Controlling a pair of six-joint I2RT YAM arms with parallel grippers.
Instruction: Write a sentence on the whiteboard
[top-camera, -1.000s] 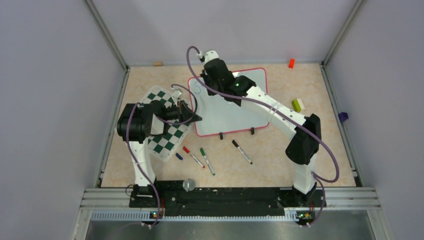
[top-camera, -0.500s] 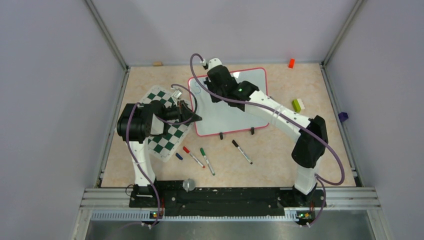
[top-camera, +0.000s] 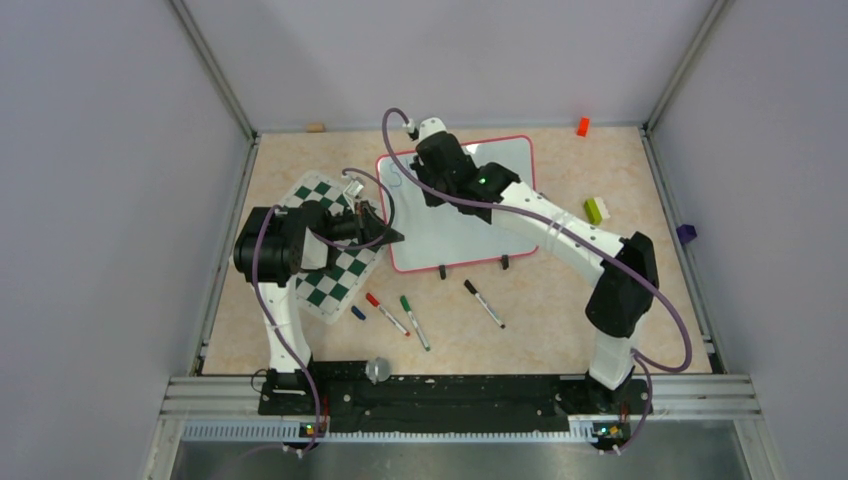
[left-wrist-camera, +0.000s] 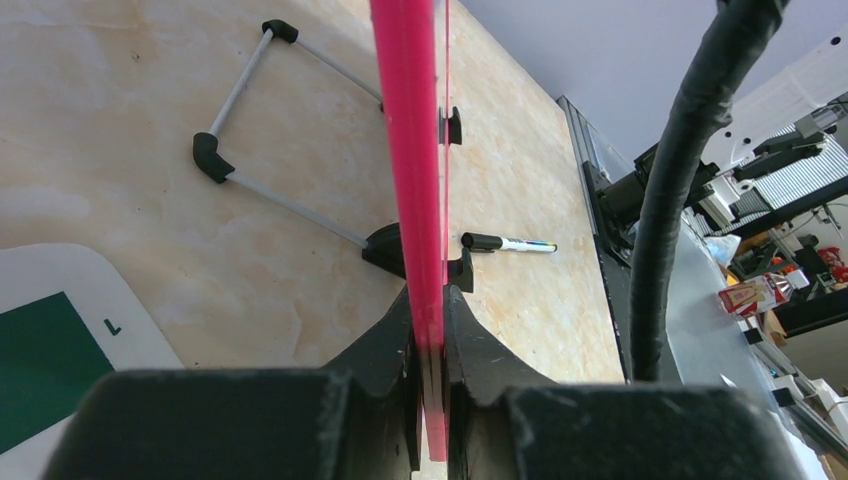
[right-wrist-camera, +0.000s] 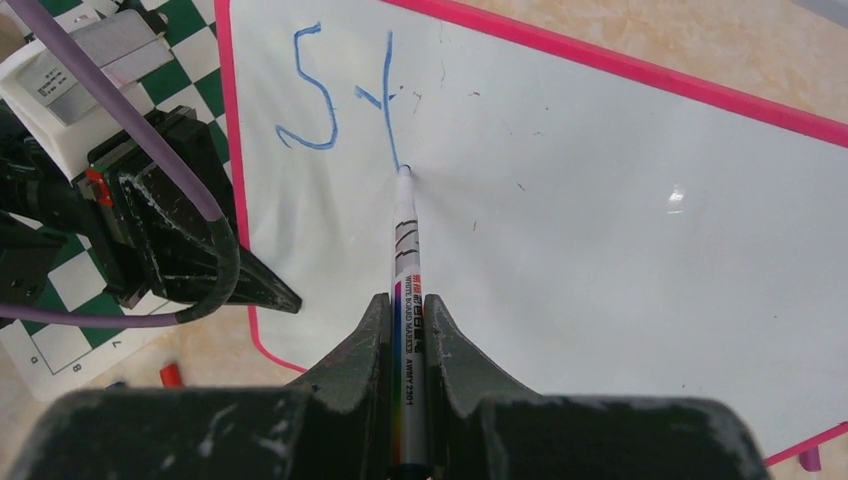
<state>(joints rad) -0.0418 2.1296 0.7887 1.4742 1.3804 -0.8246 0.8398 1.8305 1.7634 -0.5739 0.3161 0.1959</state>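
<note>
Whiteboard — glossy, pink-framed — pinched by left tool; right tool clamps slim marker.

You can sweep rightward over the bare whiteboard, but the left gripper (clamped on the frame) blocks its left edge, and three loose markers lie just before its near edge.

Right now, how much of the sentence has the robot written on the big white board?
Barely started. Done: a blue "S" and a "t" on the glossy white pink-framed whiteboard. In hand: the right gripper holds a white marker, tip at the foot of the "t"; the left gripper pinches the board's pink edge. Left: nearly all the words; the rest of the board is bare.
</note>
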